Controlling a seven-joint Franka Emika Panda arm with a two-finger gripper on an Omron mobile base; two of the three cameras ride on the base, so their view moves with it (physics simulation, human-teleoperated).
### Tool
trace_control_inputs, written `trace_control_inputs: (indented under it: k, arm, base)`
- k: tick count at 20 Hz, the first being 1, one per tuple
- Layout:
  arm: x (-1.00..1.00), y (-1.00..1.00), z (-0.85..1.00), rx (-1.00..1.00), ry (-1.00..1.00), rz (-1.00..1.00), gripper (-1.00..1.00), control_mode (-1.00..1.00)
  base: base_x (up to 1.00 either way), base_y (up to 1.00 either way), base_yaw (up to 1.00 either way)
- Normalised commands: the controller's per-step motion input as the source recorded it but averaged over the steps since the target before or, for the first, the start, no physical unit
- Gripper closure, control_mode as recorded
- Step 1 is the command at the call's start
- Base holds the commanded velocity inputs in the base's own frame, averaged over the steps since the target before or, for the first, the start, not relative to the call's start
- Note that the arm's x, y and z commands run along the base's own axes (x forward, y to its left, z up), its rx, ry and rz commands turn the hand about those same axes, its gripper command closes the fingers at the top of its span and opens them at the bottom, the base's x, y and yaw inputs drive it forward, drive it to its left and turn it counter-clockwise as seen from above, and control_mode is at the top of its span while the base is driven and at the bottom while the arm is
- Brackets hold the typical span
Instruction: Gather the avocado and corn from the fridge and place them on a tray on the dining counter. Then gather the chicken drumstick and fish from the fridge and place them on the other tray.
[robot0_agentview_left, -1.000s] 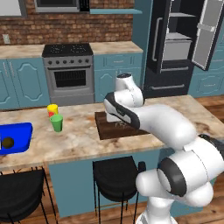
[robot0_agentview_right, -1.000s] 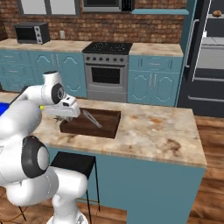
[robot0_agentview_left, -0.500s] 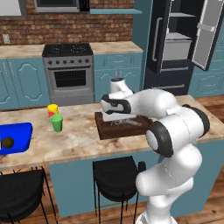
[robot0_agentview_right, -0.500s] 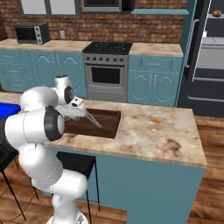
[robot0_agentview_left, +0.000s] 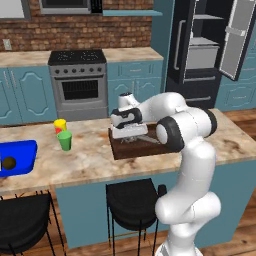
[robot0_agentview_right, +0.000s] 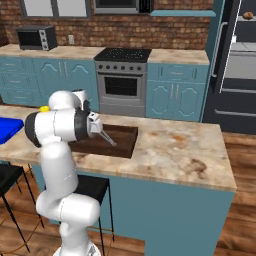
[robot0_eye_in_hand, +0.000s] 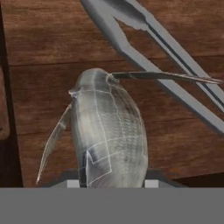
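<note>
You've got the fish (robot0_eye_in_hand: 109, 135) right up against the hand cam, silvery-grey w/ scale lines, a thin fin out to one side. It sits between the jaws, which are wide apart, one on each side of its body, so it's held, not lying free. Directly under it is the other tray (robot0_agentview_right: 122, 137), the dark brown board; from the side the fish (robot0_agentview_right: 106, 136) slants down over that board's near part. Can't tell if the tail end touches the wood yet. My read: it's kept low over the board so a release drops it short, no bounce off the edge.

The gripper (robot0_agentview_left: 126, 134) hangs over the board's left end, arm folded back across the table (robot0_agentview_right: 190, 155).

Containers: brown board has a pair of grey tongs on it too. Farther left a blue tray (robot0_agentview_left: 20, 155) holds a small dark ball, prob. the avocado (robot0_agentview_left: 8, 162). A green cup (robot0_agentview_left: 65, 140) and a yellow cup (robot0_agentview_left: 60, 124) stand btwn the two. The fridge (robot0_agentview_left: 200, 45) behind stands open; shelf contents too small to call.
</note>
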Motion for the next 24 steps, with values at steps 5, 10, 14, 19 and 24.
trace_control_inputs:
  k: [5,10,14,19,24]
  arm:
    - [0.29,0.01,-0.53,0.00,0.04,0.00,1.00,-1.00]
    - [0.00,0.01,-0.53,0.01,-0.02,0.00,-1.00,-1.00]
    - [-0.07,-0.03,-0.30,0.05,-0.15,0.00,-1.00,-1.00]
    - [-0.15,-0.16,-0.12,0.07,-0.08,-0.01,-1.00,-1.00]
    - [-0.25,-0.27,0.06,0.05,-0.08,0.00,-1.00,-1.00]
  base:
    - [0.00,0.00,0.00]
    - [0.00,0.00,0.00]
    - [0.00,0.00,0.00]
    - [0.00,0.00,0.00]
    - [0.00,0.00,0.00]
